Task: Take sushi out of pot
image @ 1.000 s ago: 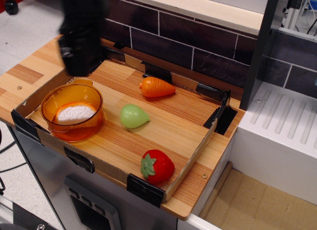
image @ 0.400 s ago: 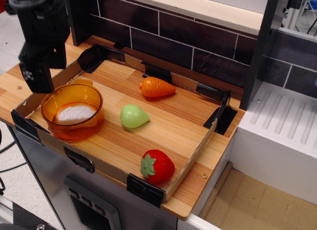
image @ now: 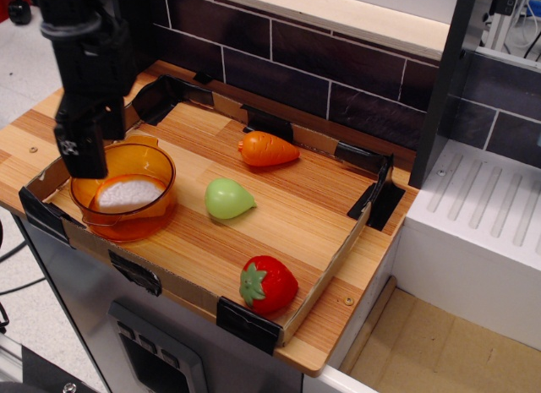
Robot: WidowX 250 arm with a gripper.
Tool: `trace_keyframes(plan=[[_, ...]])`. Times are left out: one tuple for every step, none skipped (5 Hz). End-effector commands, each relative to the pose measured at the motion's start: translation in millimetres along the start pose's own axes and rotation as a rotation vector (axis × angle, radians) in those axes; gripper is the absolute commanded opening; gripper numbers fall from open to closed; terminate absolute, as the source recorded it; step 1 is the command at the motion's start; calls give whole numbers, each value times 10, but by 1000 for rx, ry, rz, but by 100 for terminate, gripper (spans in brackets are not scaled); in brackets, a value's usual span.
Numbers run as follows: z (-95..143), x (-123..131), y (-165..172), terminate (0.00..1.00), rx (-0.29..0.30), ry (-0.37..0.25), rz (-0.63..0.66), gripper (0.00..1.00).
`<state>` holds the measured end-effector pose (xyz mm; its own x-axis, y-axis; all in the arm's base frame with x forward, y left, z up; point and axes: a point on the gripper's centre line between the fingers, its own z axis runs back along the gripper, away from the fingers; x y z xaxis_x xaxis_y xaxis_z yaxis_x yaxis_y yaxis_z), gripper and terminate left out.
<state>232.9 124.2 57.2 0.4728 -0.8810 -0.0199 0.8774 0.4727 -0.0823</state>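
Wood-grain planks make up the tabletop [image: 279,215], a striped laminate boxed in by a low cardboard rim with black tape at the corners, and behind it rises a wall of dark, glossy brick tiles [image: 338,72]; to the right sits a white ribbed plastic panel [image: 482,199].

Nearest the front edge lies a shiny red strawberry [image: 269,285] with a green leafy cap turned to the left. Further in, toward the middle, rests a smooth pale-green pear [image: 226,198], its narrow end pointing right.

At the left stands the pot [image: 127,209], a round bowl of translucent orange plastic with a small handle tab on its far rim. Inside it lies the sushi [image: 127,193]: an oval lump of white, bumpy rice with a thin orange edge showing along its upper side. Its long axis runs roughly left to right, tilted slightly, the right end a little higher against the pot wall.

Over the pot's left rim hangs the pincer [image: 84,152], a blocky black body with a pale marking on its lower face; whether it is released or clenched cannot be told from this angle. It overlaps the pot's edge but contact with the sushi is not visible.

Farthest back lies a glossy orange carrot [image: 269,149], blunt end left, tip pointing right
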Motion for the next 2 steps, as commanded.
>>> trace_keyframes(plan=[[-94, 147, 67, 0, 11, 18, 29, 100], [-247, 163, 65, 0, 10, 52, 42, 100]])
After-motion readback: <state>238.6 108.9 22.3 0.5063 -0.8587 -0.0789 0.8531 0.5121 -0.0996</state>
